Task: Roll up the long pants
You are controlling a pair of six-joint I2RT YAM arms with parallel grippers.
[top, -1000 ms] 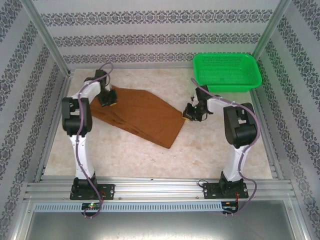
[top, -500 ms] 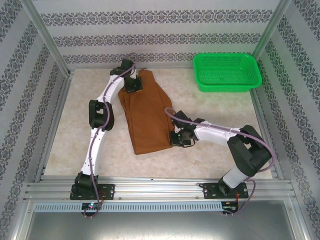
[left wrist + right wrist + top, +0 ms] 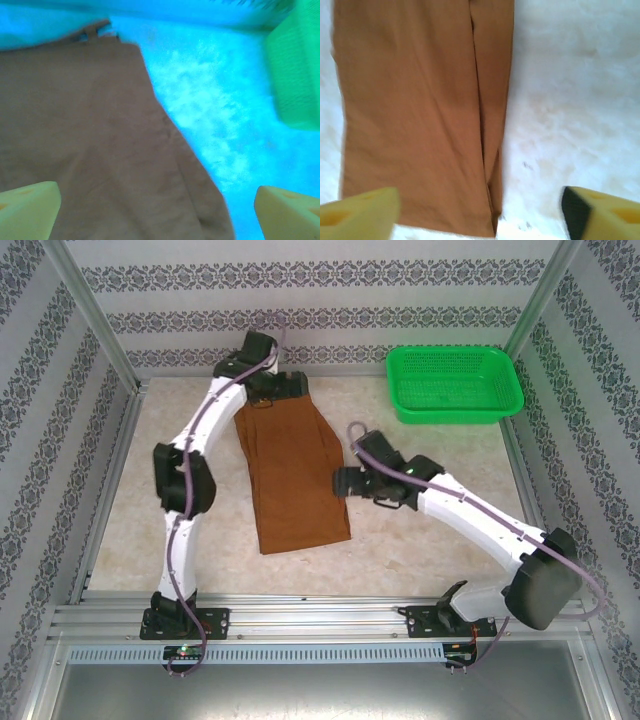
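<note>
Speckled bench (image 3: 430, 540) holds the long pants (image 3: 295, 470) flat, from far edge toward near edge. Left gripper (image 3: 268, 388) and right gripper (image 3: 342, 480) are both apart, empty. Next, probably: pinch one end, start rolling.

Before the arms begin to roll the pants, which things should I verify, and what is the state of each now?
1. Long pants lie flat and straight: ok.
2. Left gripper open, over the waist end: ok.
3. Right gripper open: ok.
4. An end gripped to start the roll: not ok, both grippers hold nothing.
5. Green basket apart from the pants: ok.
</note>
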